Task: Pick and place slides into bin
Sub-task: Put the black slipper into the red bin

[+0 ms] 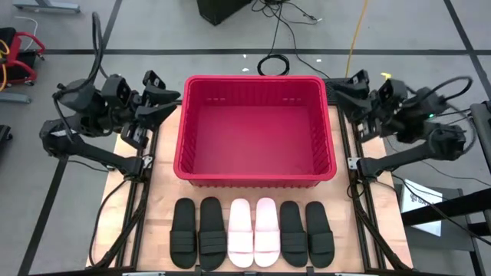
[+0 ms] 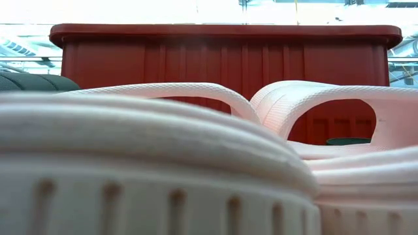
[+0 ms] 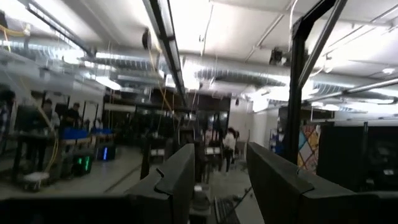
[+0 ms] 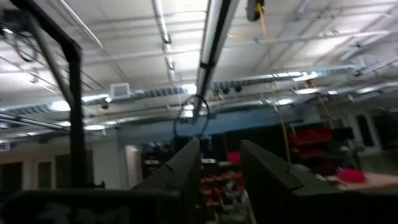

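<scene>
Lining the near edge of the surface (image 1: 115, 199), at six o'clock in the high view, six slides lie side by side in a row with their long axes running near to far: two black slides (image 1: 197, 232) on the left, a pale pink pair (image 1: 253, 231) in the middle, two more black slides (image 1: 307, 233) on the right. Just beyond them, at the centre, stands the red bin (image 1: 254, 130), with nothing inside it, its long side parallel to the row. Past the bin's far corners both arms sit folded: the left end effector (image 1: 159, 93) at about ten o'clock, the right end effector (image 1: 349, 84) at about two o'clock, each with fingers spread a little and pinching nothing, as the wrist views show against the ceiling. The slides lie well apart from both, toward six o'clock and across the bin's flanks; the left arm looks nearer the left black pair, the right arm nearer the right black pair, the pink pair roughly between. No slide has been binned yet.
</scene>
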Available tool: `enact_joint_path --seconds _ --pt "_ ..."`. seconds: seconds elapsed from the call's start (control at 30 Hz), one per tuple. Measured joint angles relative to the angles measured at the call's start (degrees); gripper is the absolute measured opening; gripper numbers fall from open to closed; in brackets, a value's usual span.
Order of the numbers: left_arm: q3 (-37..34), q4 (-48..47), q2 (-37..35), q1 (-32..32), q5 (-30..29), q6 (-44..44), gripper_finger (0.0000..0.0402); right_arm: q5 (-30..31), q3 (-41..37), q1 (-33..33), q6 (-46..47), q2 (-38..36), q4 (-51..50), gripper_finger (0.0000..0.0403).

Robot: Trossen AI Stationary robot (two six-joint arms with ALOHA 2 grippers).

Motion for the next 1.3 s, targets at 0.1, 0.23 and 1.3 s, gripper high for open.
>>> enact_joint_path --seconds 0.1,0.23,1.3 --pt "4.4 -5.8 1.6 0.4 0.0 0.0 0.0152 1.6 5.4 0.0 -0.5 1.4 -7.3 0.0105" --pt "10.1 -10.6 3.9 0.9 -0.1 0.0 0.0152 1.5 8.4 0.0 -0.8 2.6 -8.9 0.0105" --pt "12.2 -7.8 5.0 0.8 -0.4 -4.0 0.0152 1.3 1.0 0.0 6.4 5.1 6.9 0.0105"
